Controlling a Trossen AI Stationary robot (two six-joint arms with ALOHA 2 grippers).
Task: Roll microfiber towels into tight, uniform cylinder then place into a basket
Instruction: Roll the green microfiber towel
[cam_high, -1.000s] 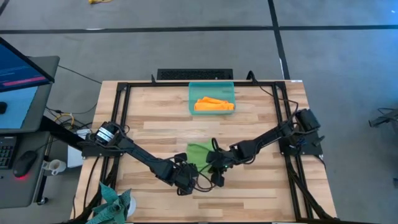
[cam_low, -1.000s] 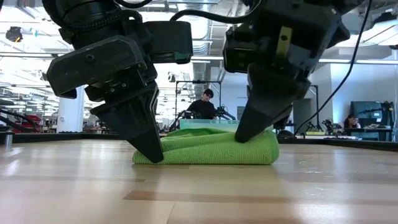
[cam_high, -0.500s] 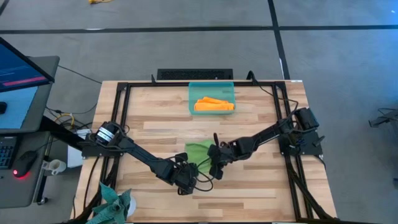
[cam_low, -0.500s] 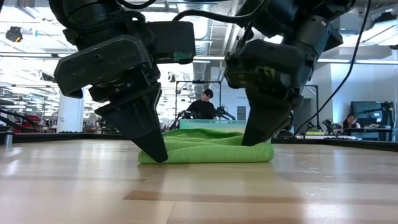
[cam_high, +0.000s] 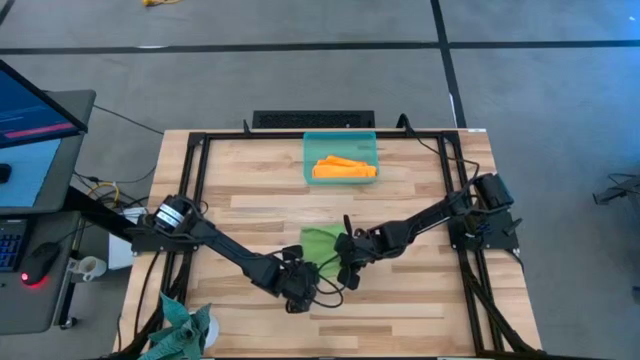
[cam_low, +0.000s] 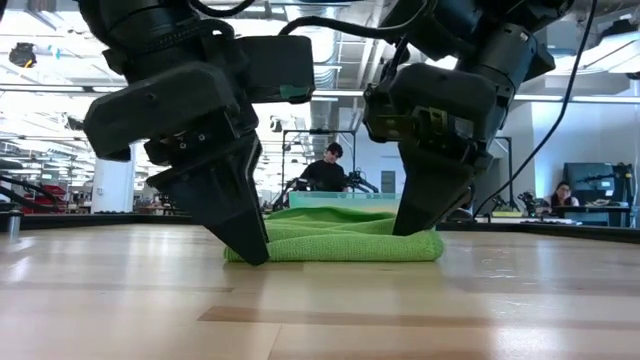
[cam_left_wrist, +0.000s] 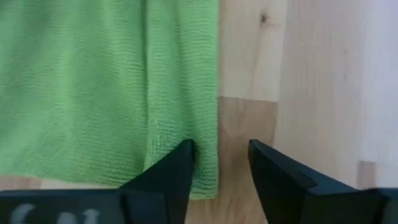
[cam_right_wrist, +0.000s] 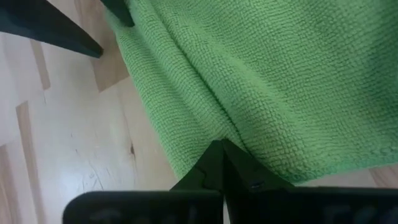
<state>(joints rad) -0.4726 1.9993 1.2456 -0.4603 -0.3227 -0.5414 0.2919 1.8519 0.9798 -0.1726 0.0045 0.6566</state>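
A lime green microfiber towel (cam_high: 318, 241) lies folded in several layers flat on the wood at the table's middle (cam_low: 340, 240). My left gripper (cam_left_wrist: 221, 160) stands open at the towel's near left corner, pointing steeply down (cam_low: 252, 250). My right gripper (cam_right_wrist: 222, 152) is shut at the towel's near right edge (cam_low: 412, 222). At the far middle stands the teal basket (cam_high: 308, 160), and an orange towel (cam_high: 344, 168) lies in it. My left gripper has one fingertip (cam_left_wrist: 184, 157) on the towel's side edge strip (cam_left_wrist: 205, 158) near the corner; the other fingertip (cam_left_wrist: 264, 160) stands over bare wood beside the cloth. The fingers slant down from the near left. My right gripper pinches the towel's near edge (cam_right_wrist: 239, 146) at its fingertips, where a crease (cam_right_wrist: 205, 106) runs into them; how many layers I cannot tell. The fingers slant down from the near right, and the towel stays on the table.
A dark teal-grey cloth (cam_high: 182, 330) is bunched at the table's near left corner. Black frame rails (cam_high: 195, 200) run along the table's left, right and far sides. Bare wood lies between the green towel and the basket. A person (cam_low: 330, 168) sits far behind the table.
My right gripper has shifted a little toward the far side and tipped steeper. The towel's right end has drawn in slightly, and the cloth stays on the table.
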